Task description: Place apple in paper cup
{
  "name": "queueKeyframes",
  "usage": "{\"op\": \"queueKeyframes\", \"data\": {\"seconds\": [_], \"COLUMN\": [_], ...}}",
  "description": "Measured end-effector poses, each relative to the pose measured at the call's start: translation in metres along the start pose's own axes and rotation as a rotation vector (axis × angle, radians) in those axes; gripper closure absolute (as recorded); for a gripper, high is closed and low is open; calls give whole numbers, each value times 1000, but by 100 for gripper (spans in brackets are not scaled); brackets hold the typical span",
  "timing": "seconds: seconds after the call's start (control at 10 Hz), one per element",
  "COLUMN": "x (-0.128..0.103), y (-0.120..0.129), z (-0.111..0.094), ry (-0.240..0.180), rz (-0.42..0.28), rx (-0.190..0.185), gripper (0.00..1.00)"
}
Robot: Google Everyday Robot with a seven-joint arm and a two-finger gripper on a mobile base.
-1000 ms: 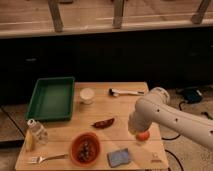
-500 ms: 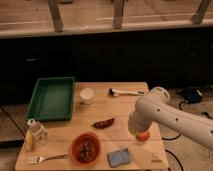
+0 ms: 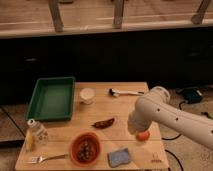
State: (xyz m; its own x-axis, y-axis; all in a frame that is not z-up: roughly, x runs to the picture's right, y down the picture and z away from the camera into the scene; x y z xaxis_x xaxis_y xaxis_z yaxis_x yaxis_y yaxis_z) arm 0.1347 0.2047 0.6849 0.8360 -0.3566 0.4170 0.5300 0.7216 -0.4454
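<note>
Toward four o'clock on the tabletop (image 3: 100, 107), near its right edge, is the apple (image 3: 144, 135), tucked just under the claw (image 3: 138, 129) at the end of the white arm (image 3: 170, 117). Whether that claw is open or has hold of the fruit, I cannot tell. At ten o'clock from the apple, well apart, the paper cup (image 3: 87, 95) stands upright. A chili pepper (image 3: 103, 123) lies between them.
</note>
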Motion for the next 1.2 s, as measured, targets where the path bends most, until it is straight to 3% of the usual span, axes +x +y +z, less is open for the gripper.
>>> {"op": "queueKeyframes", "data": {"seconds": [0.1, 0.3, 0.7, 0.9, 1.2], "x": [-1, 1, 33, 47, 62], "y": [0, -1, 6, 14, 23], "z": [0, 0, 14, 29, 45], "ry": [-1, 1, 15, 12, 7], "rz": [3, 12, 59, 86, 118], "rx": [0, 2, -19, -49, -85], "gripper": [87, 76, 36, 21, 20]}}
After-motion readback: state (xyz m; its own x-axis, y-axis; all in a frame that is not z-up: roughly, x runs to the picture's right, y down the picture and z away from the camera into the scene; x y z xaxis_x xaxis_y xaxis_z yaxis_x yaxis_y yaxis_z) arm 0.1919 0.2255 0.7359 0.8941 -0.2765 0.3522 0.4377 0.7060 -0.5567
